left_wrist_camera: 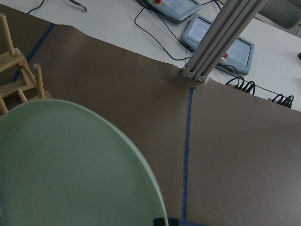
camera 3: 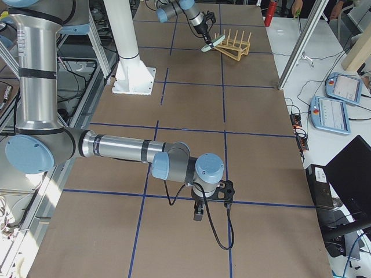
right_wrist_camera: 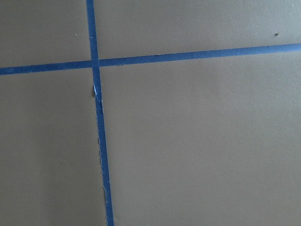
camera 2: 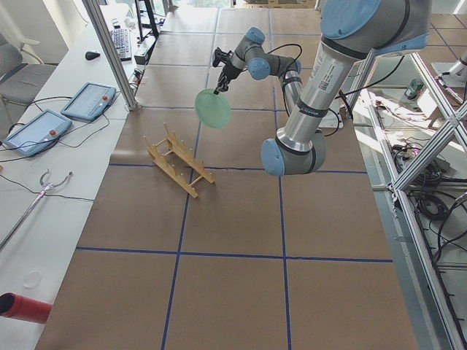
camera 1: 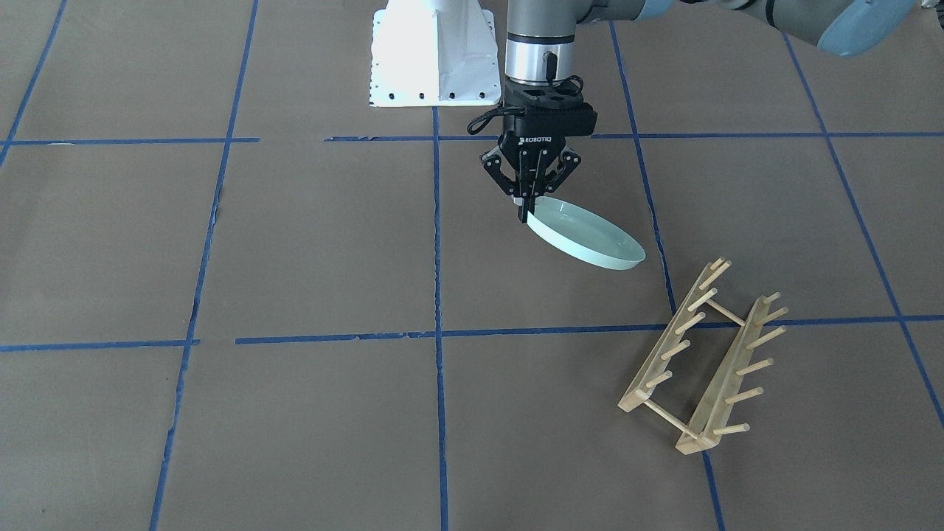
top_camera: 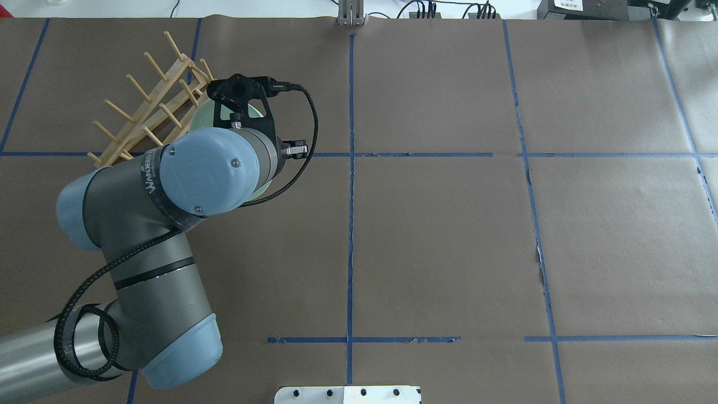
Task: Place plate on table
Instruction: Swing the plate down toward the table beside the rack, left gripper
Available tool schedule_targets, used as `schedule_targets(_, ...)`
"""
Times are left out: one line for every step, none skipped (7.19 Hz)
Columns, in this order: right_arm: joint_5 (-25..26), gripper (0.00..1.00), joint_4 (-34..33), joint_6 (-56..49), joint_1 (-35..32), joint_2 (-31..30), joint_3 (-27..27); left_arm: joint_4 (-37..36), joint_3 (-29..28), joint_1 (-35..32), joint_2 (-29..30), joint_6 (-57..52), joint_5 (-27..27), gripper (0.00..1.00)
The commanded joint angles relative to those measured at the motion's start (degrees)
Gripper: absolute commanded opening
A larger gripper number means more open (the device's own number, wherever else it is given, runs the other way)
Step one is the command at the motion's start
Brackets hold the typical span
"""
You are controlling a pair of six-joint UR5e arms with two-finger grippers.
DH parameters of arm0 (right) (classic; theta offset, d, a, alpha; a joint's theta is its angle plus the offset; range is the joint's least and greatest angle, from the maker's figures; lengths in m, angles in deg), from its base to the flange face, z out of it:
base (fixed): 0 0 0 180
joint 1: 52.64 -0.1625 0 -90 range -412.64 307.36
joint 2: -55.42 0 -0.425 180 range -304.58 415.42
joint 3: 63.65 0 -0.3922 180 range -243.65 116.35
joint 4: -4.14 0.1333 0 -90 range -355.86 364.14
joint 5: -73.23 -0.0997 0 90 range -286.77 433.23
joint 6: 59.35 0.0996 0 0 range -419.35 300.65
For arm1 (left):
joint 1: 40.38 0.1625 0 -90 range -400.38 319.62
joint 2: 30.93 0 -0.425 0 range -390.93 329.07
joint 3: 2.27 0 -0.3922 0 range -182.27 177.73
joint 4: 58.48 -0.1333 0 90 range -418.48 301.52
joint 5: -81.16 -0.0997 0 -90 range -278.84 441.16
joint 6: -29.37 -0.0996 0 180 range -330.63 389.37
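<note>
My left gripper [camera 1: 525, 210] is shut on the near rim of the pale mint-green plate [camera 1: 586, 236] and holds it tilted in the air above the brown table [camera 1: 310, 243]. The plate hangs beside the wooden rack, apart from it. It fills the lower left of the left wrist view [left_wrist_camera: 70, 165] and shows in the left side view [camera 2: 212, 108]. In the overhead view only a sliver of the plate [top_camera: 203, 119] shows under the wrist. My right gripper [camera 3: 198, 213] hovers low over the table far from the plate; I cannot tell whether it is open or shut.
The light wooden peg rack [camera 1: 704, 354] stands on the table next to the plate, with no plate in it. The white robot base [camera 1: 435, 55] is at the table's edge. Blue tape lines [right_wrist_camera: 99, 122] cross under the right wrist.
</note>
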Motion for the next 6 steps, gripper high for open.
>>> schedule_targets(0.00, 1.00, 0.00, 0.00, 0.00, 0.00, 0.00, -1.82, -2.48, 2.79, 0.04, -8.43, -0.38, 0.00)
schedule_targets(0.00, 1.00, 0.00, 0.00, 0.00, 0.00, 0.00, -1.48, -3.63, 2.89, -0.05, -11.41, -0.03, 0.00)
schedule_targets(0.00, 1.00, 0.00, 0.00, 0.00, 0.00, 0.00, -1.38, -5.30, 2.98, -0.05, -15.53, 0.32, 0.00)
schedule_targets(0.00, 1.00, 0.00, 0.00, 0.00, 0.00, 0.00, -1.12, -6.36, 3.15, -0.31, -17.75, 0.24, 0.00)
schedule_targets(0.00, 1.00, 0.00, 0.00, 0.00, 0.00, 0.00, -0.16, -7.85, 3.68, -0.49, -18.12, 0.15, 0.00)
schedule_targets(0.00, 1.00, 0.00, 0.00, 0.00, 0.00, 0.00, 2.11, -10.04, 4.29, -0.57, -18.56, 0.24, 0.00)
